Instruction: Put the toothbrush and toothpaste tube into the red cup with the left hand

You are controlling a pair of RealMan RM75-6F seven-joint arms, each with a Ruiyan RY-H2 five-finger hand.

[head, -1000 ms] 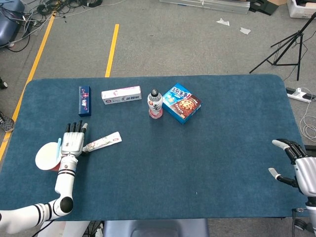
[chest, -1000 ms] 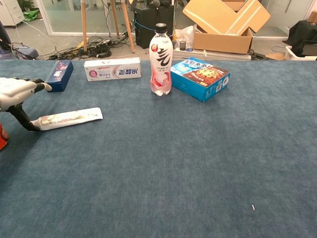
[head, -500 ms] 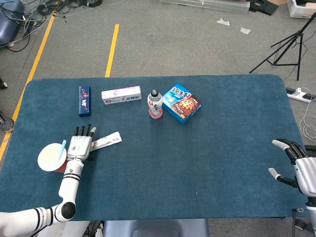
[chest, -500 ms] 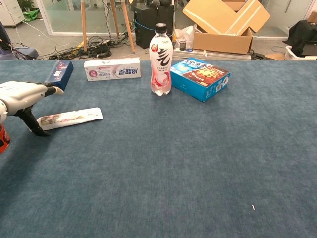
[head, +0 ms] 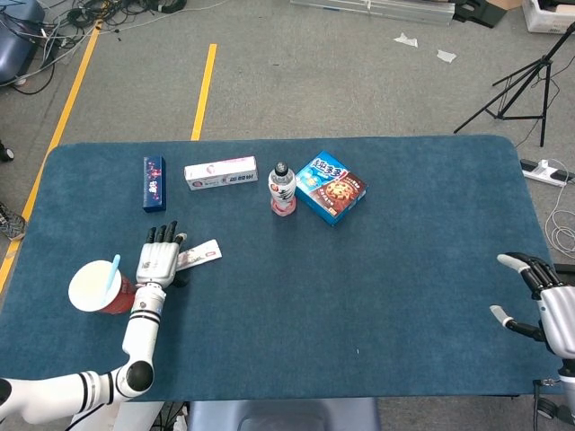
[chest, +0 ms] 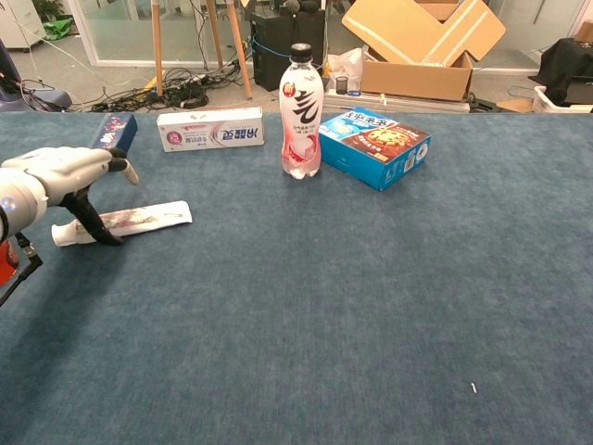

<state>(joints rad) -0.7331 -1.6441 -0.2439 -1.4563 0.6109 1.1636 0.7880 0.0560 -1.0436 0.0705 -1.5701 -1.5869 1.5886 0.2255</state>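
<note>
The red cup (head: 97, 289) stands near the table's left front, and a light blue toothbrush (head: 111, 270) leans inside it. In the chest view only a sliver of the red cup (chest: 6, 261) shows at the left edge. The white toothpaste tube (head: 199, 254) (chest: 125, 222) lies flat on the cloth to the right of the cup. My left hand (head: 159, 261) (chest: 60, 181) hovers over the tube's cap end, fingers spread and holding nothing; its thumb reaches down to the tube. My right hand (head: 539, 296) hovers open at the table's right front edge.
Along the far side sit a dark blue box (head: 154, 182) (chest: 112, 135), a toothpaste carton (head: 221, 172) (chest: 210, 129), a pink drink bottle (head: 282, 189) (chest: 302, 111) and a blue biscuit box (head: 330, 187) (chest: 374, 146). The blue cloth (head: 359, 287) stretches bare through the middle and right.
My left hand has moved right, away from the cup and over the toothpaste tube's cap end. The toothbrush now shows standing in the cup. The right hand stayed put.
</note>
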